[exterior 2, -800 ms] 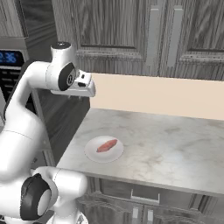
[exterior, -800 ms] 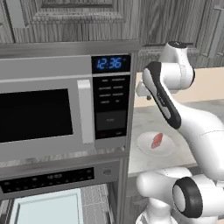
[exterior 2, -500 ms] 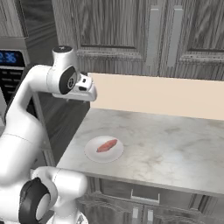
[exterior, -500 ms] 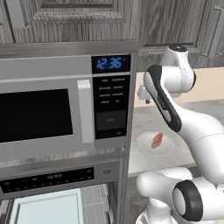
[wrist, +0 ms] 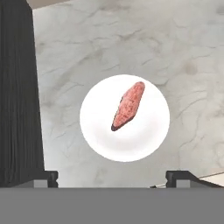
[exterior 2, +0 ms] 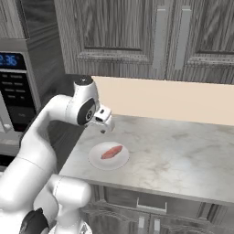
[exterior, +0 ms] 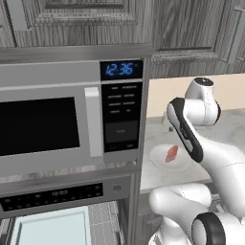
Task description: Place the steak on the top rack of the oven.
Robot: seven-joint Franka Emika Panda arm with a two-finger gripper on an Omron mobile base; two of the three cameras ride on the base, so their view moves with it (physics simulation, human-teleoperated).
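My fingers (wrist: 112, 177) hang open above the steak (wrist: 128, 106) on its plate (wrist: 148, 135); grasp and oven placement remain.

Veined marble counter (exterior 2: 183, 155); smooth white plate (wrist: 144, 140).

In the hand view only the tops of the two dark fingertips (wrist: 43, 177) rise above the bottom band, but they sit far apart, so the jaws plainly stand wide open. In the right base view the gripper (exterior 2: 104, 129) is too small to tell its fingers apart. Far below and beside the hand, the oven (exterior: 67, 213) is cut off by the bottom edge of the left base view, and its top rack (exterior: 103, 217) shows only as a narrow strip of wires.
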